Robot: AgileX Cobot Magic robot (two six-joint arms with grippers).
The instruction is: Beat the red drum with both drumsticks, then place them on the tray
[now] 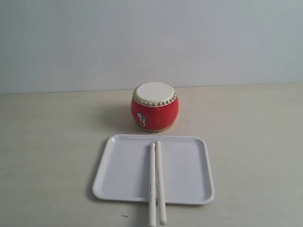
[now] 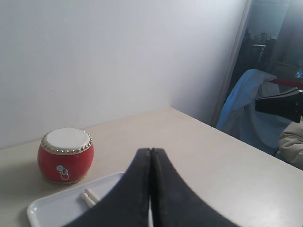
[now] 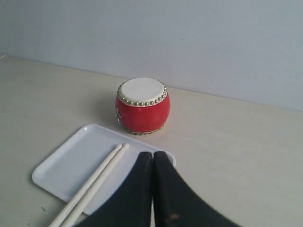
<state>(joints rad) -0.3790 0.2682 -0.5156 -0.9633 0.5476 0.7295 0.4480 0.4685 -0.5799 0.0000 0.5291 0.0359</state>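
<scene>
The red drum stands upright on the table just behind the white tray. Two pale drumsticks lie side by side along the tray's middle, tips toward the drum, butt ends hanging over the near rim. No gripper shows in the exterior view. In the left wrist view my left gripper is shut and empty, raised over the tray, with the drum and the stick tips beyond it. My right gripper is shut and empty too, above the tray, beside the drumsticks, the drum ahead.
A plain pale wall rises behind the table. In the left wrist view the table's far edge runs past a blue cloth and dark equipment off the table.
</scene>
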